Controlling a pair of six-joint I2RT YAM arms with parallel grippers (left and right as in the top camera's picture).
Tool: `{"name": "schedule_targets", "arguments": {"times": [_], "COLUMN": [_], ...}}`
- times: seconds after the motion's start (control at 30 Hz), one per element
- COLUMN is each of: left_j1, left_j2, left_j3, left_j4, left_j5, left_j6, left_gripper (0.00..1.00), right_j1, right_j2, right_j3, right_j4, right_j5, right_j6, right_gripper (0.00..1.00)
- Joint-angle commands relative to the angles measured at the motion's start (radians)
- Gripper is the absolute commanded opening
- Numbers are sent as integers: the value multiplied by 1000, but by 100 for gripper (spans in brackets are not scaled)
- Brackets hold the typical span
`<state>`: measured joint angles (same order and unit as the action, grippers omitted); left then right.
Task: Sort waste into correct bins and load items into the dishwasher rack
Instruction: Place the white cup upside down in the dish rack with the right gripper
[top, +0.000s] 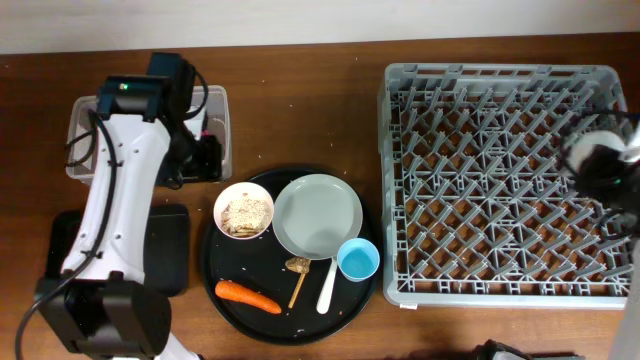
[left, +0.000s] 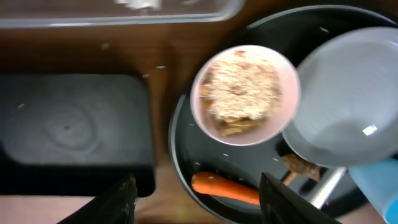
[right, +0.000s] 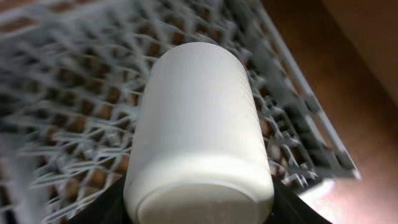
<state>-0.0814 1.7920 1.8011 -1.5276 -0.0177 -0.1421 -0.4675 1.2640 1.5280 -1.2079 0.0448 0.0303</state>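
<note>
My right gripper (right: 199, 208) is shut on the small white cup (right: 199, 124) and holds it over the right side of the grey dishwasher rack (top: 500, 180); in the overhead view the gripper (top: 600, 165) is at the rack's right edge. My left gripper (left: 199, 208) is open and empty; it hovers by the clear tub (top: 215, 100). Its view looks down on the white bowl (left: 245, 93) of beige scraps, the plate (left: 348, 118) and the carrot (left: 227, 188). The shallow black tray (top: 165, 250) lies at the left.
The large round black tray (top: 215, 270) holds the bowl (top: 244, 211), plate (top: 318, 215), light-blue cup (top: 358, 260), carrot (top: 247, 295), brown lump (top: 297, 265), wooden stick (top: 297, 290) and white utensil (top: 327, 285). The left arm reaches across the table's left side.
</note>
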Motion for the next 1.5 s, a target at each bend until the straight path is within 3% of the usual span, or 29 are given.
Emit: {"name": "schedule_targets", "arguments": {"times": [0.0, 0.27, 0.83, 0.87, 1.0, 1.3, 1.47], "left_j1": [19, 19, 18, 18, 18, 18, -37], "left_j2": [7, 7, 7, 7, 7, 7, 7], "left_j3": [17, 17, 17, 17, 17, 17, 17], "left_j4": [-11, -6, 0, 0, 0, 8, 35], "left_j5": [-58, -58, -50, -50, -50, -7, 107], "left_j6": [-56, -56, -56, -56, -56, -54, -9], "left_gripper": [63, 63, 63, 63, 64, 72, 72], "right_j1": [-101, -209, -207, -207, -207, -204, -119], "right_j2": [76, 261, 525, 529, 529, 465, 360], "right_j3": [19, 19, 19, 19, 19, 150, 183], "right_j4": [-4, -34, 9, 9, 11, -97, -210], "right_j5": [21, 47, 35, 34, -47, -214, -458], "right_j6": [16, 65, 110, 110, 109, 92, -87], "right_gripper": [31, 29, 29, 30, 93, 98, 96]}}
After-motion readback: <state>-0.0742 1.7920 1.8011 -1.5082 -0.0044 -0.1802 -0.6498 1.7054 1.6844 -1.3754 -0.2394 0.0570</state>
